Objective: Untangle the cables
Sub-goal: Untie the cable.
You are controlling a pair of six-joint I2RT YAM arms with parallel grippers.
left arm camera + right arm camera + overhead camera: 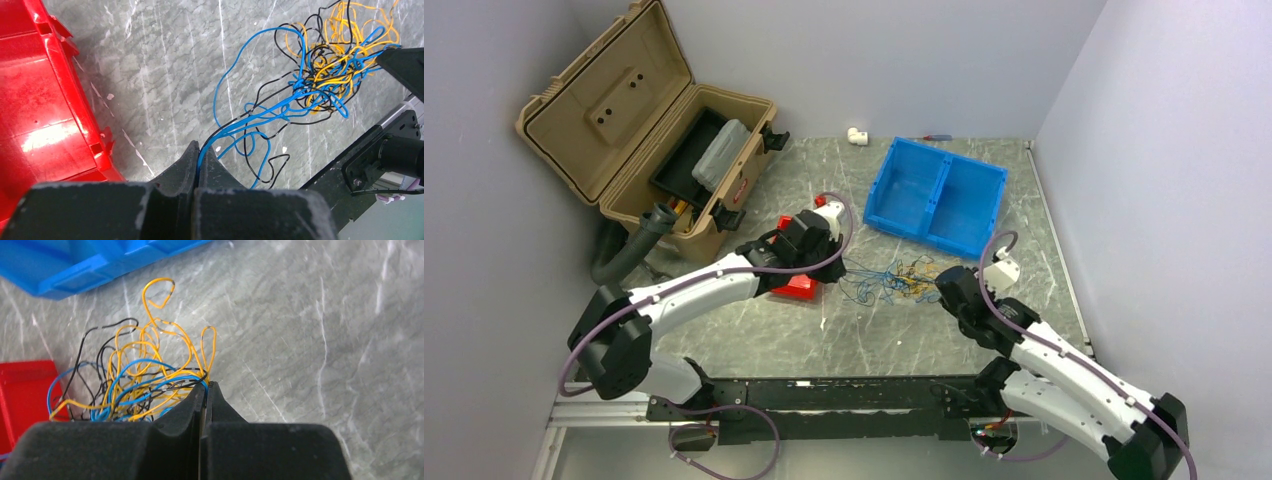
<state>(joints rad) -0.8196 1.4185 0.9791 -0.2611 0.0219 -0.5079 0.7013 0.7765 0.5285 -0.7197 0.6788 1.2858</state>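
The cables [894, 278] are a loose tangle of thin yellow, blue and black wires on the table between my two grippers. My left gripper [832, 262] sits at the tangle's left side. In the left wrist view it [202, 148] is shut on blue and black strands that run up to the knot [325, 75]. My right gripper [944, 290] is at the tangle's right side. In the right wrist view it [206, 386] is shut on blue and black strands at the edge of the yellow loops [150, 365].
A red bin [796, 286] lies just under my left wrist. A blue two-compartment bin [936, 195] stands behind the tangle. An open tan toolbox [649, 130] is at the back left, with a white fitting [857, 135] near the back wall.
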